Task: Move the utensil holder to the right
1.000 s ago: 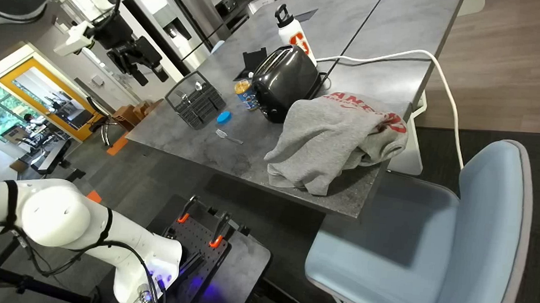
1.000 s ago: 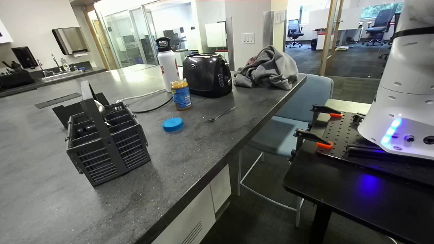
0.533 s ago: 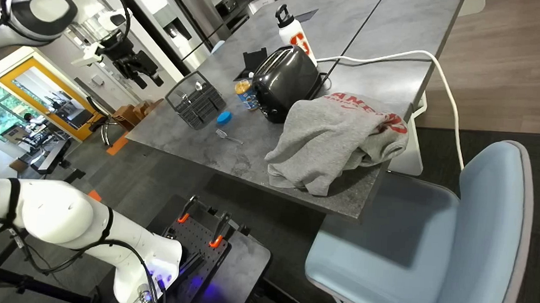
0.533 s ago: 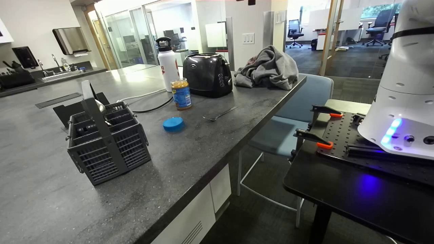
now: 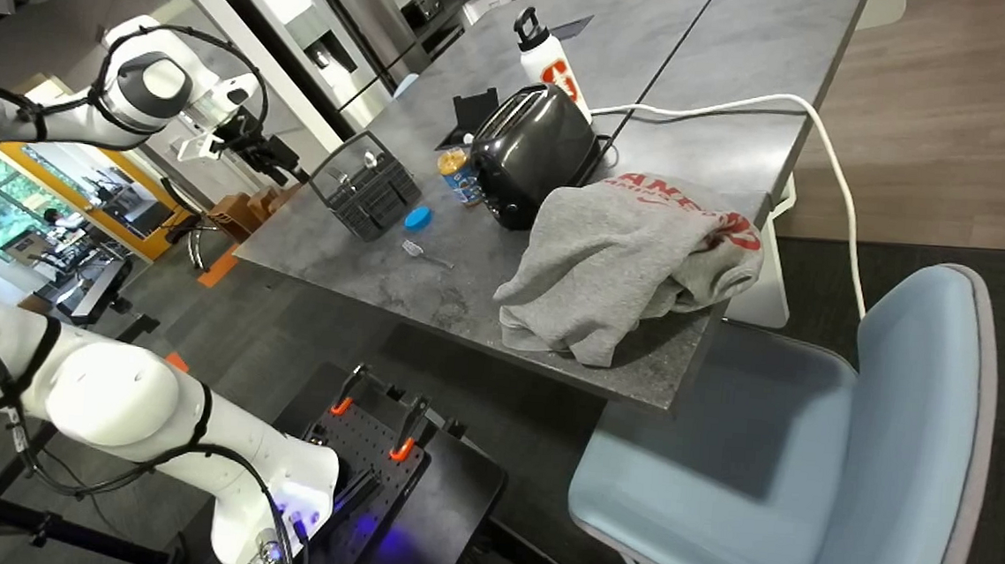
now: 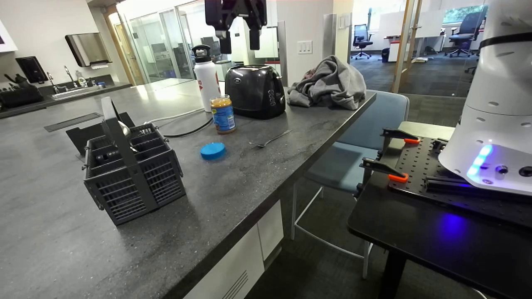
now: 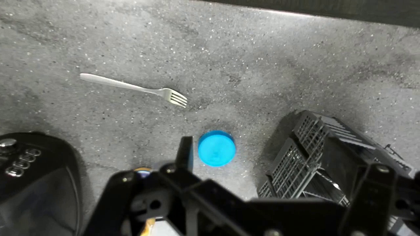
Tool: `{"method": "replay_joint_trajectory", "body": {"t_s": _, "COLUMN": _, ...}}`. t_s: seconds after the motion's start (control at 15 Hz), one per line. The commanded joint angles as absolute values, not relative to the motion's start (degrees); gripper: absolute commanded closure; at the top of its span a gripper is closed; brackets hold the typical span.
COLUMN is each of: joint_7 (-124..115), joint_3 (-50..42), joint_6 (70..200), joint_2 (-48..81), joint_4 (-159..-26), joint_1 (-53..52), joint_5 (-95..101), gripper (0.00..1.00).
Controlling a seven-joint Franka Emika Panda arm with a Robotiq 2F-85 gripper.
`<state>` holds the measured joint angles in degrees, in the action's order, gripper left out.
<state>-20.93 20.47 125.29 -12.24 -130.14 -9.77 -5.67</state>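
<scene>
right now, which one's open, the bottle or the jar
The blue-labelled jar stands uncapped, whereas the white bottle has its black cap on.

Blue chair (image 5: 745, 476) beside grey table (image 5: 466, 302)

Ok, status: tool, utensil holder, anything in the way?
Tool open and empty, above the counter. Utensil holder upright on the counter, ungripped. Blue lid and jar sit between it and toaster; could foul a slide that way.
</scene>
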Motion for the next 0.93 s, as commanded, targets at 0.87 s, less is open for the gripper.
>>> {"method": "replay_joint_trajectory", "body": {"t_s": 0.87, "joint_7": -66.7, "joint_3": 22.3, "joint_6": 120.5, "joint_2": 8.5, "joint_4": -105.7, "joint_1": -15.5, "joint_5": 10.6, "gripper": 0.00}}
